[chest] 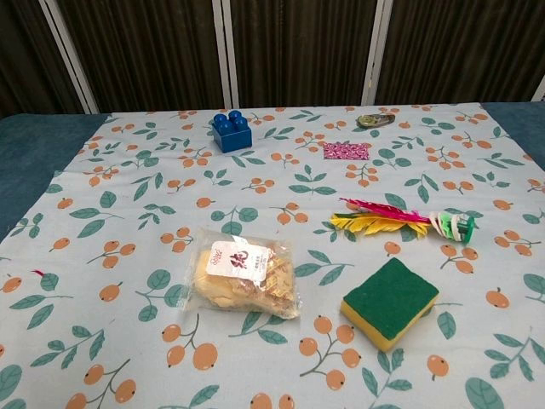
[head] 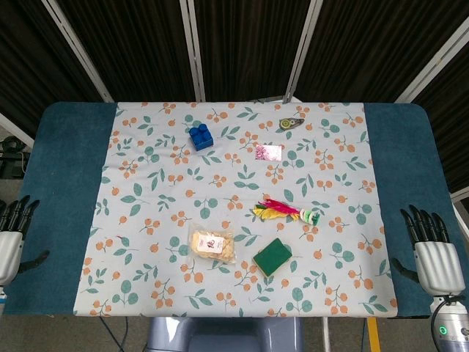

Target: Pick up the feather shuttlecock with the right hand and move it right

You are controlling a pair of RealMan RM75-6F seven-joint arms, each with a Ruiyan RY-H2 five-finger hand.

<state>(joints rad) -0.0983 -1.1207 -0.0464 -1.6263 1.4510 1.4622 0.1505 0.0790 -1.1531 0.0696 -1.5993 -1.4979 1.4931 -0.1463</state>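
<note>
Nearest the robot, at the 2 front corners of the tabletop (head: 69, 147), both hands wait above the blue cloth beside the patterned sheet. Its left hand (head: 11, 238) hovers at the left edge in the head view, dark fingers straight and slightly apart, holding nothing. Its right hand (head: 434, 249) hovers at the right edge in the same manner, fingers extended and spread a little, empty, well apart from every object. Neither hand shows in the chest view.

Next, on the floral tablecloth (chest: 128, 213), a green and yellow sponge (chest: 390, 302) sits front right of centre, turned at an angle. Just left of it lies a clear snack bag (chest: 243, 277) with a white label, flat on the cloth.

Further back and right of the sponge lies the feather shuttlecock (chest: 404, 223), on its side. Its pink and yellow feathers point left, and its green and white base points right, toward the right hand's side. It touches nothing else and stays near the sponge but apart from it.

Beyond that, a small pink patterned card (chest: 347, 151) lies flat past the middle. At the far left sits a blue building block (chest: 231, 132), studs up. Just right of centre rests a small tape measure (chest: 372, 121), near the back edge of the cloth.
</note>
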